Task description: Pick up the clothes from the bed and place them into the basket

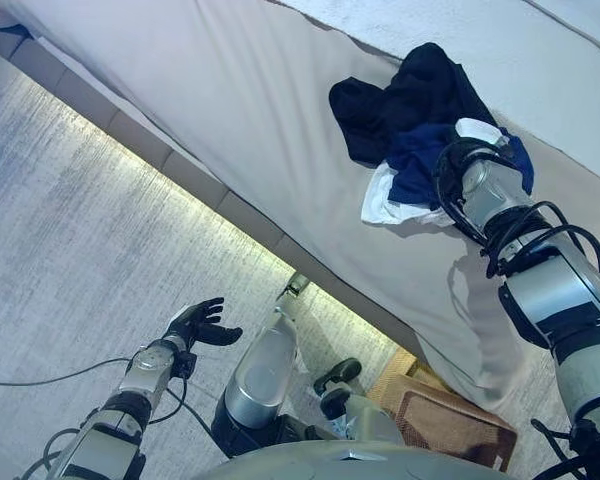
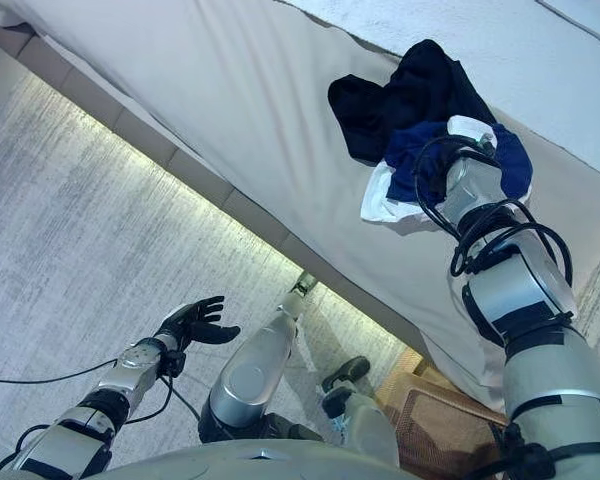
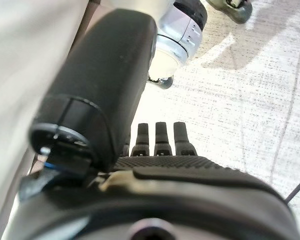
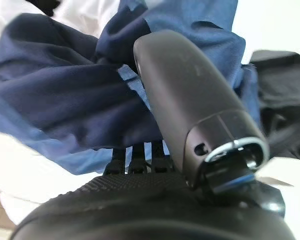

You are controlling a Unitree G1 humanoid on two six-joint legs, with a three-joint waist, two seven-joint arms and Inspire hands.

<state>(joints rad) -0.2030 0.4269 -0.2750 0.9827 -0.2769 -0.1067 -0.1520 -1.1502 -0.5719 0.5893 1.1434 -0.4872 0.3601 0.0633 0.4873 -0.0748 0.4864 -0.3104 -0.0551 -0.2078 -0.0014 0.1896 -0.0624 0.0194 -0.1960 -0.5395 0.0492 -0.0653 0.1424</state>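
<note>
I see the clothes (image 1: 420, 130) lying in one crumpled heap on the bed (image 1: 230, 90), near the edge closest to me. The heap is three colours: a black piece (image 1: 400, 95) spread out on the far side, a dark blue piece (image 4: 75, 100) bunched in the middle, and a white piece (image 1: 385, 205) sticking out underneath toward the bed's edge. The blue cloth is creased and folded over itself, with a lighter blue showing along its folds. I can read no label or writing on any of it.

My right robot hand (image 4: 190, 110) is down in the heap. In its wrist view the thumb lies against the blue cloth and the fingers (image 4: 135, 157) run in under the folds, so I cannot tell whether they are closed on it. From the head views the hand itself is hidden behind the wrist and the cloth.

My left robot hand (image 1: 198, 322) hangs low beside the bed over the floor, fingers straight and spread, holding nothing.

The bed is covered in a smooth pale grey sheet that hangs down its side, with a whiter textured cover (image 1: 500, 30) farther back. A strip of light glows along the bed's base. The floor (image 1: 70, 220) is pale grey with a fine streaked grain. The basket (image 1: 445, 415), brown and woven, sits on the floor below the bed's edge, on my right.
</note>
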